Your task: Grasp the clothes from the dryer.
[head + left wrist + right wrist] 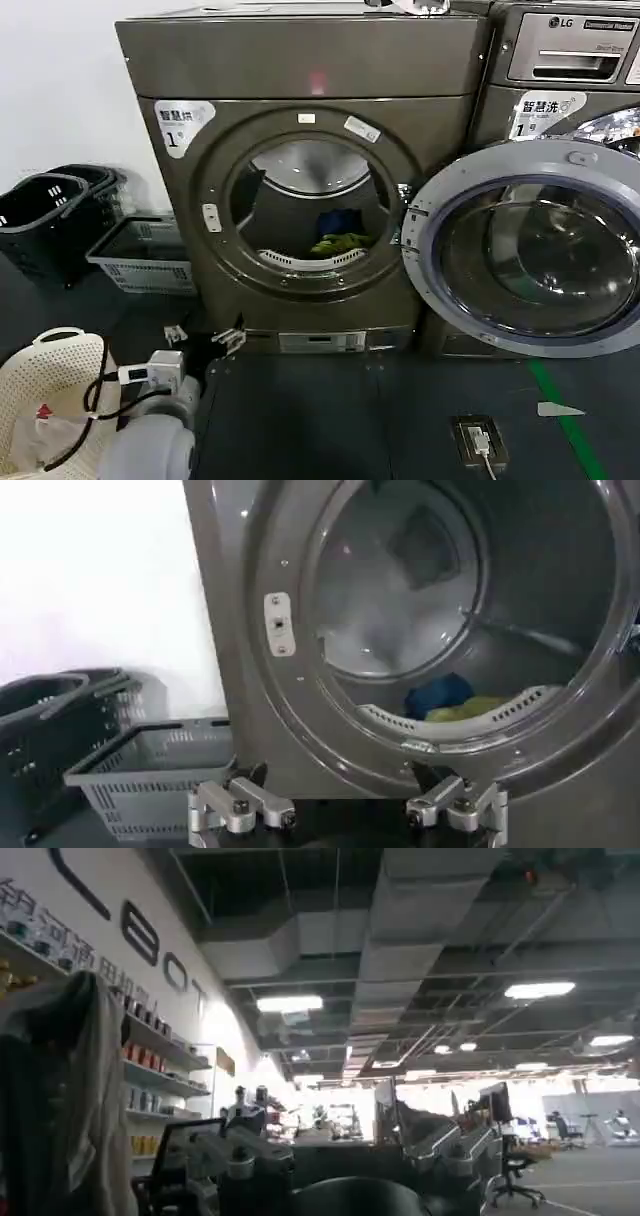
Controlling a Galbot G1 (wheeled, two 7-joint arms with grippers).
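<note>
The dryer (pixel 300 130) is a bronze-grey front-loader with its round porthole open. The clothes (pixel 340 240) lie low in the drum near the porthole's lip: a yellow-green bundle (pixel 472 708) with a blue piece (pixel 440 692) behind it. My left gripper (pixel 205 338) hovers low in front of the dryer's lower left corner, short of the porthole. In the left wrist view the left gripper (pixel 348 815) stands open with nothing between its fingers (pixel 240 805). My right gripper (pixel 340 1158) is open and empty, facing the room away from the machines.
A silver-rimmed glass door (pixel 530 250) is swung open to the right of the porthole, in front of the LG machine (pixel 570 60). Black baskets (pixel 50 215) and a grey basket (pixel 145 255) stand left of the dryer. A white perforated basket (pixel 50 400) is near my left arm.
</note>
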